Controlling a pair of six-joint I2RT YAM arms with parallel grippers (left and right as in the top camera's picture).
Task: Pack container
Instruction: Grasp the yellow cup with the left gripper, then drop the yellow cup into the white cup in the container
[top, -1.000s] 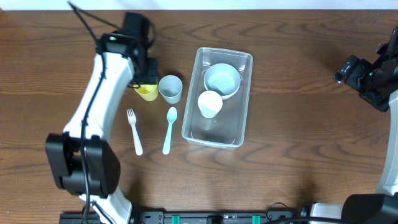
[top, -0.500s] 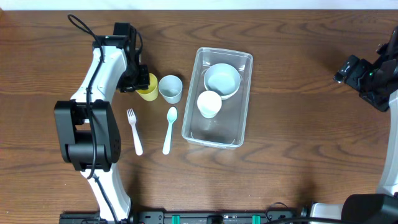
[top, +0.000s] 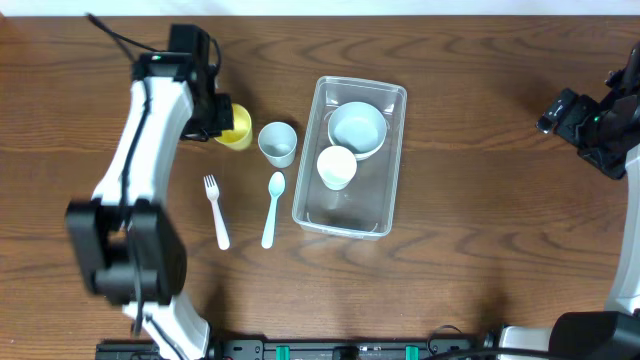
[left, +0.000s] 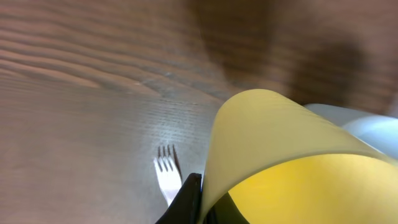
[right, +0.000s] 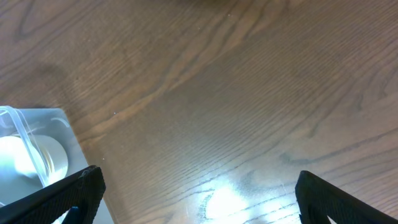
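Observation:
The clear container (top: 345, 205) lies at the table's centre and holds a pale blue bowl (top: 357, 128) and a white cup (top: 337, 166). To its left, my left gripper (top: 217, 120) is shut on the rim of a yellow cup (top: 237, 128). In the left wrist view the yellow cup (left: 280, 162) fills the lower right, its wall pinched at my left gripper (left: 202, 200). A grey-blue cup (top: 277, 143) stands just right of the yellow one. My right gripper (top: 590, 125) hangs open at the far right, away from everything; its view catches only the container's corner (right: 12, 115).
A white fork (top: 216, 210) and a light blue spoon (top: 272, 208) lie side by side below the two cups, left of the container. The fork's tines (left: 166, 177) show under the left wrist. Bare wood lies beneath my right gripper (right: 199, 205).
My left gripper has shut on the yellow cup's rim, and the cup has shifted slightly up and left, away from the grey-blue cup. The right arm has not moved.

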